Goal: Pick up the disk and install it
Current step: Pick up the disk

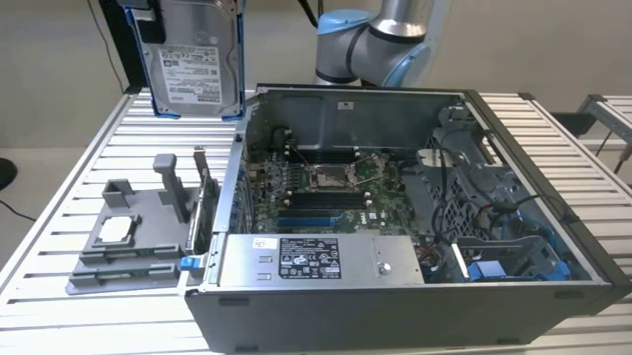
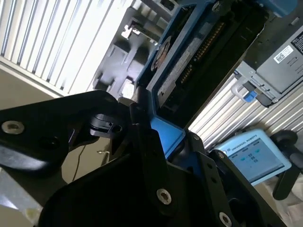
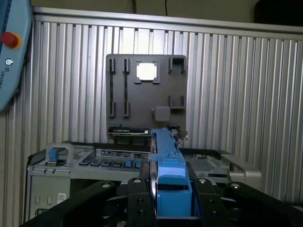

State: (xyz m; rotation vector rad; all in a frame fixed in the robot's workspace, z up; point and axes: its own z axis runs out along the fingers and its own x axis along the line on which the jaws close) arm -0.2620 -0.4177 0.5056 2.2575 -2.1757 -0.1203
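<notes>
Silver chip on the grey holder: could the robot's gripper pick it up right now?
Probably not. The gripper is shut on the disk, so it is already full. The chip itself lies uncovered on the grey holder, nothing over it.

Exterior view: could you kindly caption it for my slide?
Blue-framed disk hangs upright beside open computer case, not yet installed.

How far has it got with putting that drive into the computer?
Pickup looks done: the claw grips the disk by its blue frame, held upright in the air. It hangs outside the open computer case, so installing it is what's left.
</notes>
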